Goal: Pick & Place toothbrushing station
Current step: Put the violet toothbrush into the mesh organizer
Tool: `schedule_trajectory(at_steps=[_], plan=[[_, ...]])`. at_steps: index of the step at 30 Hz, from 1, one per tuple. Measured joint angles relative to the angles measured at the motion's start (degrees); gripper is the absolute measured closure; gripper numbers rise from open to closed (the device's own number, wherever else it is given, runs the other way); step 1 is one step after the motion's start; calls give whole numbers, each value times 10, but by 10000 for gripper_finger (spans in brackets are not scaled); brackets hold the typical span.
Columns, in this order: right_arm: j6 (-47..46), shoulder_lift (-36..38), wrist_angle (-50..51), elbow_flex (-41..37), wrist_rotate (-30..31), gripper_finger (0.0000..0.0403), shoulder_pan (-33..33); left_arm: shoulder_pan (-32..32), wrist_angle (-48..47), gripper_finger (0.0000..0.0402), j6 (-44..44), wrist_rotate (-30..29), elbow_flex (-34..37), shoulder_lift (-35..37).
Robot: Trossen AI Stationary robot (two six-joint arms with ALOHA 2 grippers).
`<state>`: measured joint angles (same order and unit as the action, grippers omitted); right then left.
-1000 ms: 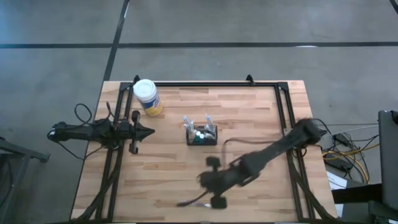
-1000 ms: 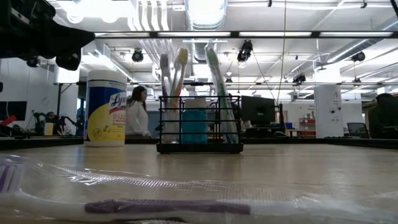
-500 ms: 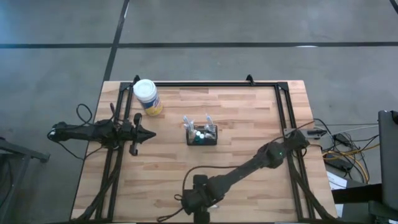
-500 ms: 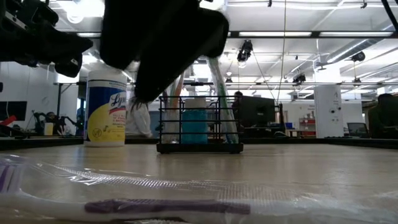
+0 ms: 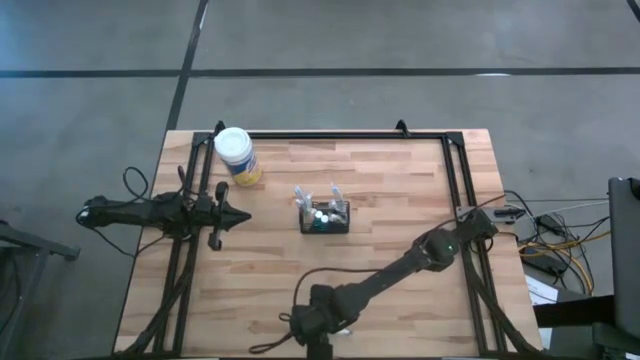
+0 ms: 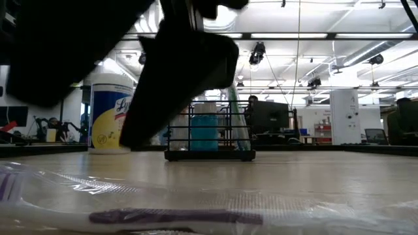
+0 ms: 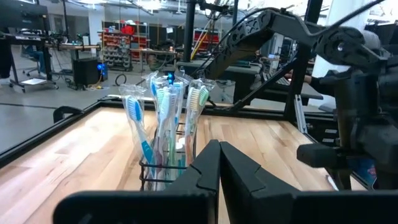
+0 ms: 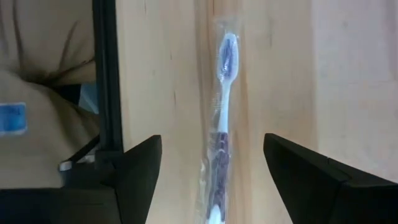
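Right gripper: fingers spread wide, nothing held; poised directly over the wrapped toothbrush, apparently so that the jaws can close across its handle.

Wrapped toothbrush: purple, sealed in clear film; laid flat on the table near its front edge, lengthwise between the open fingers and not touched by them.

Toothbrushing station: black slotted caddy, upright at mid-table, well beyond the right gripper; several brushes stood in it, judged to be where the wrapped one is meant to go.

Left gripper: fingers closed together, empty; held level, pointed at the station from its left side, waiting.

Wipes canister: farthest, near the back rail.
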<state>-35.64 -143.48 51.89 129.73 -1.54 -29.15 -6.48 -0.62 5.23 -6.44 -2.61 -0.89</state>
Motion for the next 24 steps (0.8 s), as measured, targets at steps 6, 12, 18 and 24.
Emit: schedule_trajectory(at_steps=[6, 12, 18, 24], plan=[[1, -19, 4, -7, 10, 143, -3, 0, 0, 390, 6, 0, 0, 0], [0, -18, -10, -36, 20, 161, -3, 0, -1, 390, 9, 0, 0, 0], [0, -30, -11, -37, 34, 189, -6, 0, 0, 390, 11, -2, 0, 0], [5, -44, -7, -37, 37, 251, -5, 0, 0, 390, 9, -7, 0, 0]])
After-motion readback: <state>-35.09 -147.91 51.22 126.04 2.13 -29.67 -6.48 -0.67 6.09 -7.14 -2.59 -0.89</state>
